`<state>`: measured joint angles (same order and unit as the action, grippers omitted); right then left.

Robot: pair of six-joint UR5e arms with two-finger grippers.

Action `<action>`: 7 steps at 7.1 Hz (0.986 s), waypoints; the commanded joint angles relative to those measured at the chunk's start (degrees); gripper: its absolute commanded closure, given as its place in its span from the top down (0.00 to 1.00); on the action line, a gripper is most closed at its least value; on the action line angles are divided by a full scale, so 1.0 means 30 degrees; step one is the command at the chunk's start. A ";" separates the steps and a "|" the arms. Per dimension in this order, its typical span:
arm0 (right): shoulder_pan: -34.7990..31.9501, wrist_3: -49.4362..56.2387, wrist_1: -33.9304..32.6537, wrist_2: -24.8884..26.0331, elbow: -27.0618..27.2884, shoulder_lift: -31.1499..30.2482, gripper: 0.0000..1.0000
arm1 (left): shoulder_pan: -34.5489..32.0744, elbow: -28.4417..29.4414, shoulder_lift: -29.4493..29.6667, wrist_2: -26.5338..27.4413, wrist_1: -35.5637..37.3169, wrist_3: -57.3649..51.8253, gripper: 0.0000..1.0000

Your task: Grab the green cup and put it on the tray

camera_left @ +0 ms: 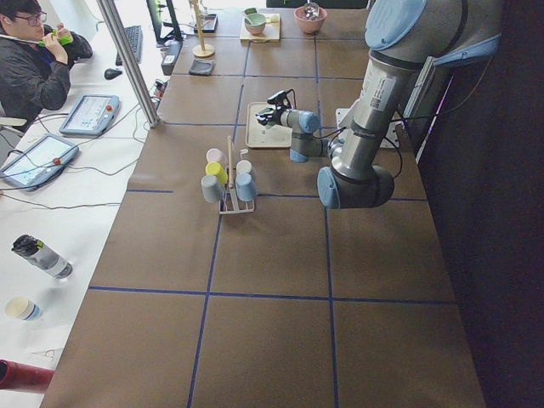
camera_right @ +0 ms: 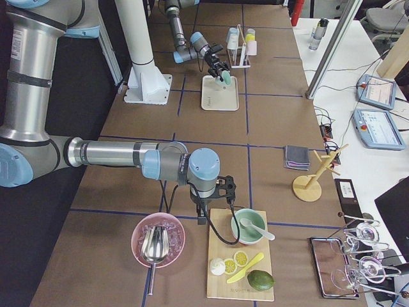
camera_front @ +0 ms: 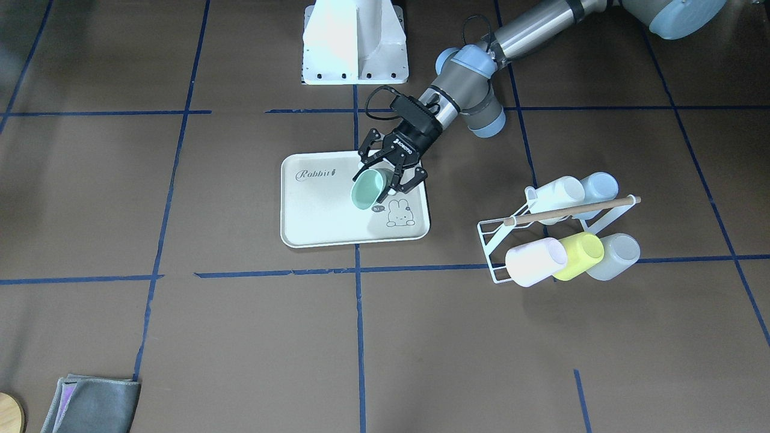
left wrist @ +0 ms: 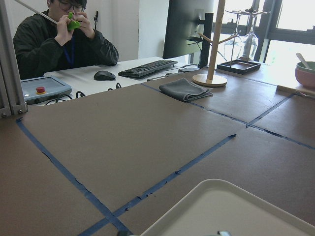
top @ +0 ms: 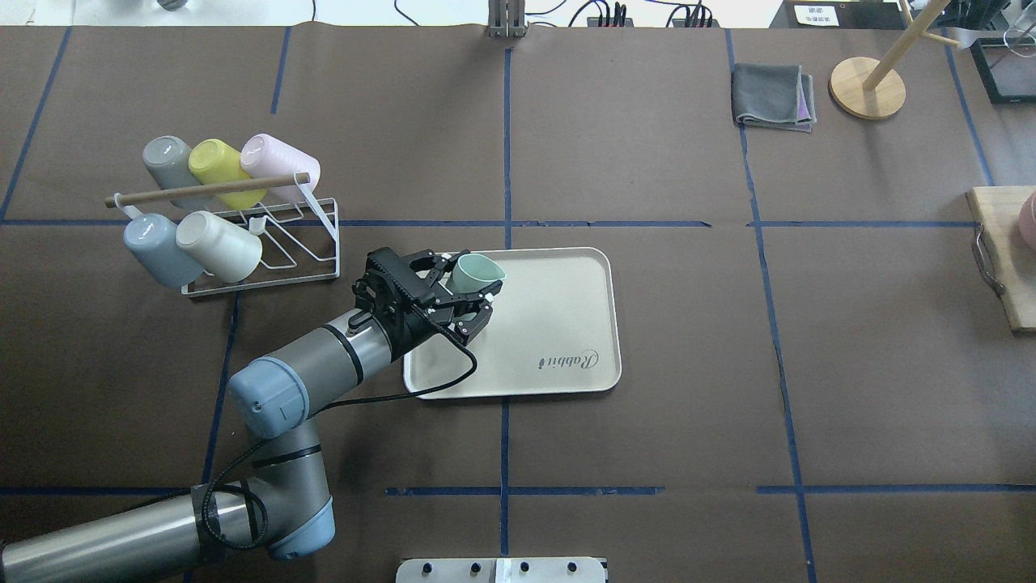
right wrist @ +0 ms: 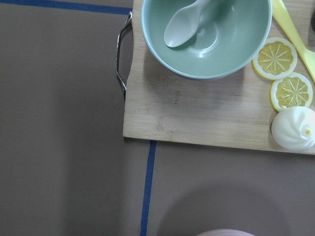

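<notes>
The green cup [camera_front: 367,189] is a pale mint tumbler, tilted with its mouth toward the front camera, between the fingers of my left gripper [camera_front: 385,180]. The gripper is shut on its body and holds it just over the cream tray [camera_front: 319,216] with the "Rabbit" script, near the drawn rabbit. In the overhead view the cup [top: 476,272] and left gripper [top: 468,285] are over the tray's [top: 558,308] left part. The left wrist view shows only the tray's corner [left wrist: 221,206]. My right gripper [camera_right: 217,204] hangs far off over a cutting board; it is wide open.
A white wire rack [top: 267,235] with several pastel cups, one bright yellow-green [top: 218,166], stands left of the tray. A folded grey cloth [top: 773,97] and a wooden stand [top: 866,85] are at the far right. The right wrist view shows a cutting board [right wrist: 197,123] with a green bowl [right wrist: 206,34].
</notes>
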<state>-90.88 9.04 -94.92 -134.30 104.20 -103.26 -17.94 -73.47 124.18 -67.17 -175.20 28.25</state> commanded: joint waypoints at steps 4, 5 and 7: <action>0.0000 0.0003 0.0000 0.0000 -0.0015 0.0024 1.00 | 0.0180 0.0497 0.0766 0.0359 0.0187 -0.0071 0.77; 0.0000 0.0003 0.0000 0.0000 -0.0015 0.0024 1.00 | 0.0150 0.0468 0.0766 0.0358 0.0101 -0.1203 0.77; 0.0000 -0.0026 0.0000 0.0000 0.0014 0.0024 1.00 | 0.0121 0.0497 0.0620 0.0358 0.0041 -0.1887 0.77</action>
<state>-90.88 9.04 -94.92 -134.30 104.20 -103.19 -17.50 -72.01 126.25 -66.09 -175.00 23.62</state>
